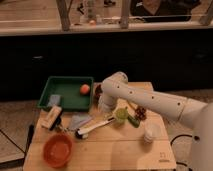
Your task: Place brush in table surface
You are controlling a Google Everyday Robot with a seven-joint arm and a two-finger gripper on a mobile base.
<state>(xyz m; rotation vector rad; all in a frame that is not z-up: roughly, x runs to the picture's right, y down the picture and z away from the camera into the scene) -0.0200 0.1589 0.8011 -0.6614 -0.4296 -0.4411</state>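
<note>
Camera view: brush (97, 126) lying flat on table surface (115, 150) around mid-width, gripper (106, 109) just over the handle's right end; grip open.
Best continued by lowering the open gripper, then closing on the handle, away from green tray (65, 80) at back-left corner and orange bowl (57, 150) at front-left corner. Handle slim, white, smooth, probably prone to rolling; bristle head small, dark; tabletop light tan planks, bare.
</note>
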